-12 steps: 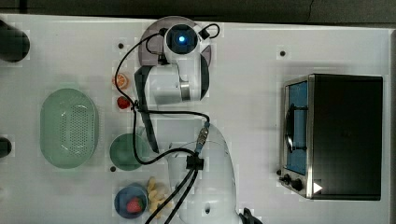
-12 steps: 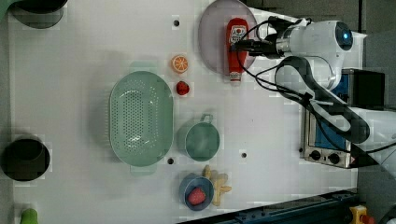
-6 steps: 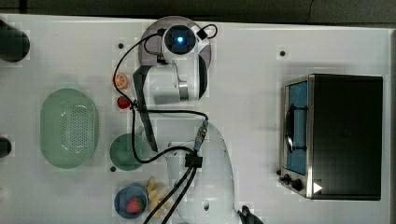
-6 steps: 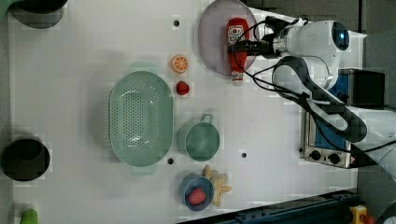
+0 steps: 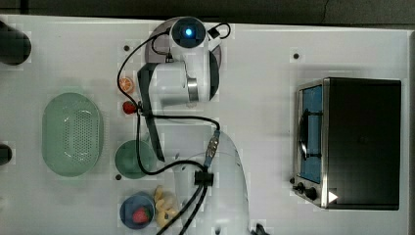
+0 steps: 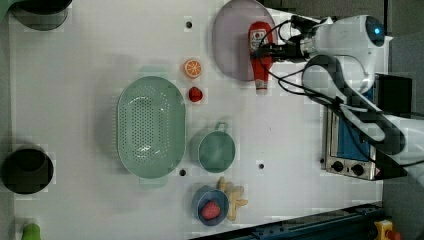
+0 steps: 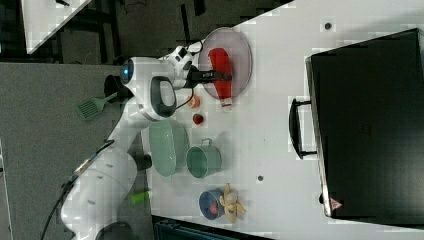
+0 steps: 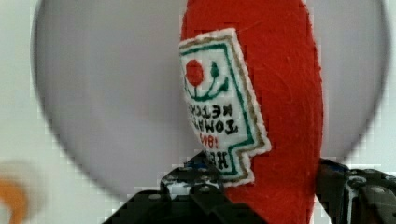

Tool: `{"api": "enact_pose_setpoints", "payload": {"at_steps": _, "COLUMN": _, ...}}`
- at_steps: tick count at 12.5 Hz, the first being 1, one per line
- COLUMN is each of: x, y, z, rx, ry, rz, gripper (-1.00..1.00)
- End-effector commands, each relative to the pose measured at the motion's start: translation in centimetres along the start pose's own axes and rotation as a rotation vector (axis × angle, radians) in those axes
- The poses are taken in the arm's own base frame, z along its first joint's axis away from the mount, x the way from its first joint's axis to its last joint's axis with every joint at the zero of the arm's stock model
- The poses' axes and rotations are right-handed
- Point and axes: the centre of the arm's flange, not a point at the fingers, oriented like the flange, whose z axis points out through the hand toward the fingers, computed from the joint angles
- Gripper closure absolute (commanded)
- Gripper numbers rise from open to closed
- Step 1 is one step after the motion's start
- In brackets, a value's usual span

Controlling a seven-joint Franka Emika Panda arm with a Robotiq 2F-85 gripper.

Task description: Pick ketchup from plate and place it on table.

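We note the red ketchup bottle (image 8: pixel 280 93) reads as fuzzy felt cloth, its white label (image 8: pixel 219 102) stitched on with green thread edging. The round greyish-lilac plate (image 6: pixel 230 45) looks smooth and matt. The oval green perforated basket (image 6: pixel 150 125) appears plastic with a slight sheen. The arm's white rounded casing (image 5: pixel 176 88) looks glossy plastic; the boxy oven (image 5: pixel 362 142) looks dark, matt metal.

The plate (image 6: pixel 231 42) is set at the table's (image 6: pixel 75 75) edge, with the ketchup (image 6: pixel 259 55) held in the gripper just above it, its cap overhanging the rim. The basket (image 6: pixel 150 126) is placed mid-table, the oven (image 5: pixel 350 142) near the opposite end.
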Motion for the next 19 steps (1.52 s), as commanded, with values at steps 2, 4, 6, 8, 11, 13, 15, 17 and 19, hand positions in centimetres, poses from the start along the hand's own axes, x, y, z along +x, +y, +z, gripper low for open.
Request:
{"api": "enact_pose_setpoints", "payload": {"at_steps": 2, "x": 1.1, "y": 3.0, "z": -18.0, "rx": 0.024, "ry": 0.174, "rz": 0.12, "gripper": -0.16}}
{"api": "enact_pose_setpoints", "payload": {"at_steps": 4, "x": -0.3, "y": 4.3, "z": -21.5, "rx": 0.061, "ry": 0.131, "rz": 0.17, "gripper": -0.16}}
{"api": "enact_pose_setpoints", "payload": {"at_steps": 6, "x": -1.8, "y": 5.9, "z": -24.7, "rx": 0.101, "ry": 0.083, "rz": 0.223, "gripper": -0.16}}
{"api": "enact_pose_setpoints", "payload": {"at_steps": 8, "x": -3.2, "y": 8.4, "z": -27.5, "rx": 0.092, "ry": 0.071, "rz": 0.26, "gripper": -0.16}}
{"api": "enact_pose_setpoints", "payload": {"at_steps": 11, "x": -6.3, "y": 11.7, "z": -28.5, "rx": 0.063, "ry": 0.01, "rz": 0.322, "gripper": -0.16}}
{"api": "enact_pose_setpoints", "payload": {"at_steps": 13, "x": -8.3, "y": 12.8, "z": -27.9, "rx": 0.053, "ry": -0.011, "rz": 0.367, "gripper": -0.16}}
{"api": "enact_pose_setpoints", "payload": {"at_steps": 15, "x": -10.2, "y": 12.6, "z": -27.0, "rx": 0.047, "ry": -0.017, "rz": 0.397, "gripper": -0.16}}
{"api": "enact_pose_setpoints", "payload": {"at_steps": 17, "x": -12.1, "y": 12.0, "z": -25.7, "rx": 0.041, "ry": -0.013, "rz": 0.434, "gripper": -0.16}}
{"api": "enact_pose_setpoints", "payload": {"at_steps": 19, "x": -13.9, "y": 11.2, "z": -23.5, "rx": 0.036, "ry": -0.011, "rz": 0.459, "gripper": -0.16}}
